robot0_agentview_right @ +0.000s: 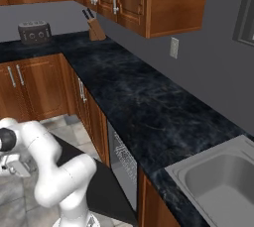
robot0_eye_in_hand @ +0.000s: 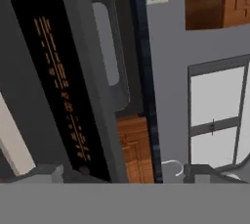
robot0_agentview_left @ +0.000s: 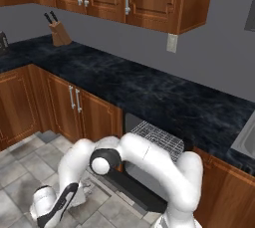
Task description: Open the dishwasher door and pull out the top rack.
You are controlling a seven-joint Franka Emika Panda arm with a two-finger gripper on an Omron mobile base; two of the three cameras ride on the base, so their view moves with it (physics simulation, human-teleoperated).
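Dishwasher door (robot0_agentview_left: 137, 192) lowered flat; top rack (robot0_agentview_left: 159, 140) still inside beneath the counter (robot0_agentview_left: 149, 92). Gripper (robot0_eye_in_hand: 122, 171) released, jaws spread wide, grasping nothing, near the door.

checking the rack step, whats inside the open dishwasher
The top rack, a silver wire grid, sits inside the opening above the lowered dishwasher door. The robot's arm covers only part of the lower cavity, which shows grey and empty below the rack.
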